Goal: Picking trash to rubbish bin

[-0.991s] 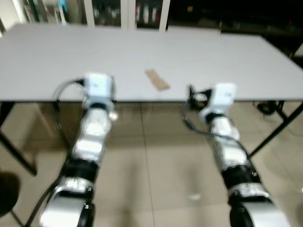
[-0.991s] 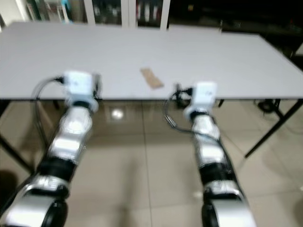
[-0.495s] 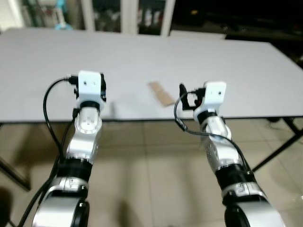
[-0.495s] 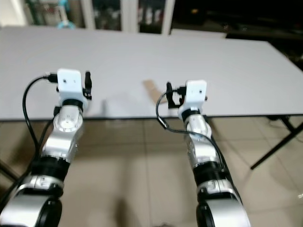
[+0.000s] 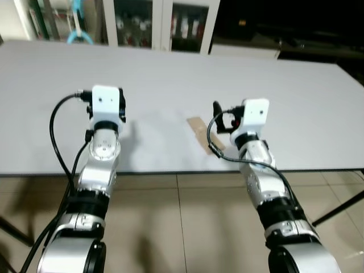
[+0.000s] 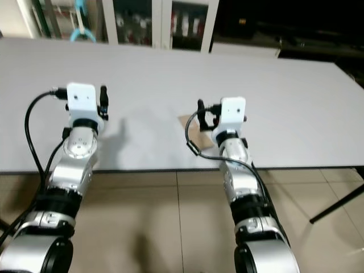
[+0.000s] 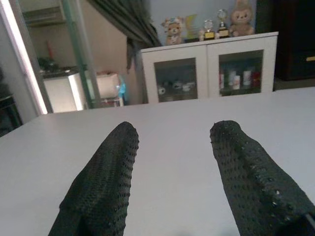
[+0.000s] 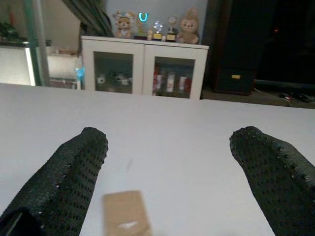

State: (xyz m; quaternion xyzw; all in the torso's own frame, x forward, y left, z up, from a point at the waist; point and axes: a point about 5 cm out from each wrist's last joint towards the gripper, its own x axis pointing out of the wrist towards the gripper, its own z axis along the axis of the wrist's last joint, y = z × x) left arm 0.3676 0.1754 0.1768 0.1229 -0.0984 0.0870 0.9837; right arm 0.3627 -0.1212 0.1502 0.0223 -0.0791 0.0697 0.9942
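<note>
A flat tan cardboard strip [image 5: 199, 134] lies on the white table [image 5: 296, 91], close to its front edge. My right gripper [image 8: 172, 137] hovers open well above the table over that edge. The cardboard strip [image 8: 126, 213] sits low between its fingers, closer to one finger [image 8: 69, 177], and is not touched. In the head views the strip is partly behind the right wrist's black cable [image 5: 215, 136]. My left gripper [image 7: 175, 130] is open and empty over bare tabletop, further left. Its wrist housing [image 5: 107, 103] stands above the table's edge.
White glass-door cabinets [image 5: 165, 25] with small items stand behind the table. A dark unit [image 8: 246, 44] is at the back right. Tiled floor [image 5: 182, 222] lies under the table's front edge, and a black table leg [image 5: 341, 207] slants at the right.
The camera has come closer to the table. Both arms have stayed at about the same height. The cardboard strip lies where it did on the table.
</note>
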